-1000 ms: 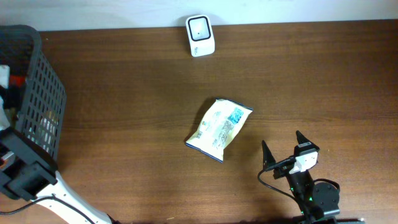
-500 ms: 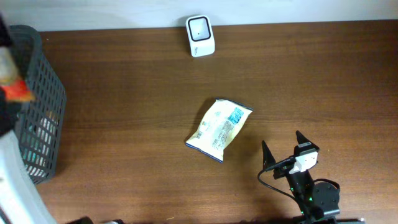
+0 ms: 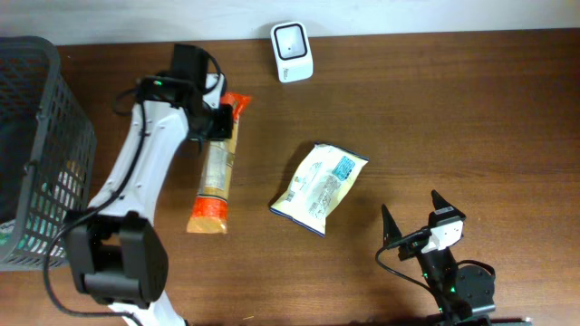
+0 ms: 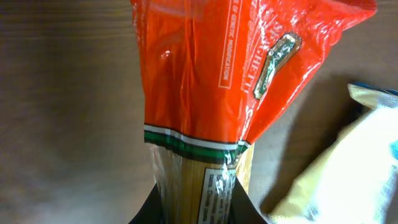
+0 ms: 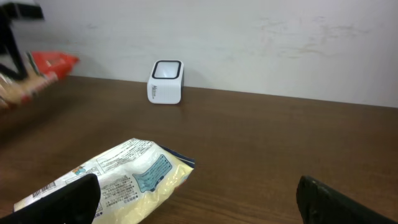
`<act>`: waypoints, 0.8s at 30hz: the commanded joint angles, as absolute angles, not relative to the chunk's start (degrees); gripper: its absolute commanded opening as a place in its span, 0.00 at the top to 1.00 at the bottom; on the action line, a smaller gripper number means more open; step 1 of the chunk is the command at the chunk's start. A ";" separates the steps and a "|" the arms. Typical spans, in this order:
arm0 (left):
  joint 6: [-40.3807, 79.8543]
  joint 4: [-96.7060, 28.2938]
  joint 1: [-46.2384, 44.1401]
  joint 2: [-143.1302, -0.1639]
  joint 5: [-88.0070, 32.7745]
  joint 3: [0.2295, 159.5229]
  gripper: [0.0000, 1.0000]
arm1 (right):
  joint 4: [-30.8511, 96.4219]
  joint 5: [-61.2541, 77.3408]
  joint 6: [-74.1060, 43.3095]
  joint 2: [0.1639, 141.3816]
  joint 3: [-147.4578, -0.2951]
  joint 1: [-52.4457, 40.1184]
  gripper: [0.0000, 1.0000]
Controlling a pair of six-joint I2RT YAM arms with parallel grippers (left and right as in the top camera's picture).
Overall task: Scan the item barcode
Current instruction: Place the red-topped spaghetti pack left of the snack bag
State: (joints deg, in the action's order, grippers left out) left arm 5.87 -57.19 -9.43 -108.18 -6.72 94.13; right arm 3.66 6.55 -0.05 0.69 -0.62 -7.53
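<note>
Spaghetti packet (image 3: 213, 177) is pinched in the left gripper (image 3: 214, 122), beside the snack bag (image 3: 319, 188) and short of the scanner (image 3: 292, 40); a carrying step, I judge; next, it is let go onto the table; right gripper (image 3: 410, 206) spread, idle.

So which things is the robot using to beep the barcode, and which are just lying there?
For the job: long clear-and-orange plastic spaghetti packet, left hand holding it, small white box scanner.

Just lying about: yellow-white crinkly snack bag, dark grey mesh basket, open right hand.
</note>
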 commanded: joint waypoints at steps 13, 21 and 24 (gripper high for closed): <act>8.05 -56.58 -9.67 -111.31 -7.51 105.56 0.01 | 3.90 6.24 -0.21 0.36 -0.32 -7.09 0.01; 7.88 -67.18 12.34 -105.86 -7.49 128.77 0.01 | 3.90 6.24 -0.21 0.36 -0.32 -7.09 0.01; 7.94 -67.18 20.49 -104.20 -7.03 128.77 0.01 | 3.90 6.24 -0.21 0.36 -0.32 -7.09 0.01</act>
